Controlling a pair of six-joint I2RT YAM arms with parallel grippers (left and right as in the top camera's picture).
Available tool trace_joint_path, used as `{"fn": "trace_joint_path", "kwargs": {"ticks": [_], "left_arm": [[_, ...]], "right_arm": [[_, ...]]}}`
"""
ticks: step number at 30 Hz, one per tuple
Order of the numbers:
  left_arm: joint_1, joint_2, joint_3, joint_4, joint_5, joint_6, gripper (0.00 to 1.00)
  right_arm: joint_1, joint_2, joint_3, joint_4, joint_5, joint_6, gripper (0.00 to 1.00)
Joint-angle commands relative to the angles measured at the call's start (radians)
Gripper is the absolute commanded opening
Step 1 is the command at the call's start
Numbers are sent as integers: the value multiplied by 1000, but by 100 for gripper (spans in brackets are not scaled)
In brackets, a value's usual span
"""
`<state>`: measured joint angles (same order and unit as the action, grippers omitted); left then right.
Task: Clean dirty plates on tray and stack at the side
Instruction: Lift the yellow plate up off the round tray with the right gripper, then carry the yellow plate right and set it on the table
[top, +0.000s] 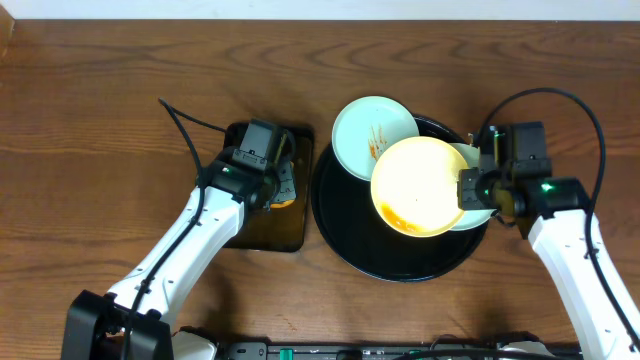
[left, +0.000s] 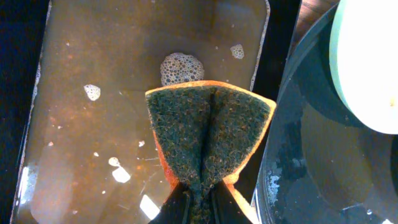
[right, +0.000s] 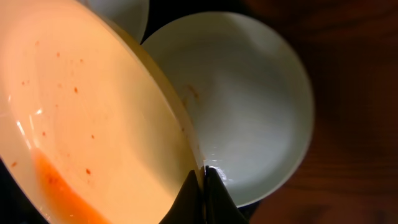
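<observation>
A yellow plate (top: 415, 185), sauce-smeared low on its face, tilts above the black tray (top: 400, 262), its right rim pinched in the jaws of the right gripper (top: 466, 188). One mint plate (top: 372, 135) with orange streaks overhangs the tray's far-left rim. Another (top: 464, 155) lies partly under the yellow one.

Overhead top-down, wrists close, tray (top: 345, 215) (left: 311, 174) shared

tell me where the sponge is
Left wrist view: the sponge is pinched by the left gripper over the rectangular tray, left of the round black tray.
</observation>
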<state>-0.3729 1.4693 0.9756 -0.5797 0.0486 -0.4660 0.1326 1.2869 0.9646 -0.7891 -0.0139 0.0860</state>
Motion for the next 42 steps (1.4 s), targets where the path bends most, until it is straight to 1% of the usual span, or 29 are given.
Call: {"fn": "trace_joint_path", "kwargs": {"ticks": [1, 10, 14, 20, 25, 31, 38, 42], "left_arm": [[4, -19, -3, -3, -12, 17, 8], [4, -19, -3, -3, -12, 17, 8], [4, -19, -3, -3, -12, 17, 8], [4, -19, -3, -3, -12, 17, 8], [4, -19, -3, -3, -12, 17, 8], [4, -19, -3, -3, -12, 17, 8], [4, -19, -3, -3, -12, 17, 8], [4, -19, -3, -3, -12, 17, 8]], "right_arm": [[76, -40, 34, 2, 198, -34, 1], [288, -42, 53, 3, 459, -58, 1], [349, -42, 53, 4, 513, -57, 1], [431, -42, 53, 18, 654, -34, 1], [509, -42, 53, 49, 814, -23, 1], [646, -42, 53, 95, 983, -21, 1], [748, -42, 53, 101, 1122, -20, 1], [758, -42, 53, 133, 1169, -21, 1]]}}
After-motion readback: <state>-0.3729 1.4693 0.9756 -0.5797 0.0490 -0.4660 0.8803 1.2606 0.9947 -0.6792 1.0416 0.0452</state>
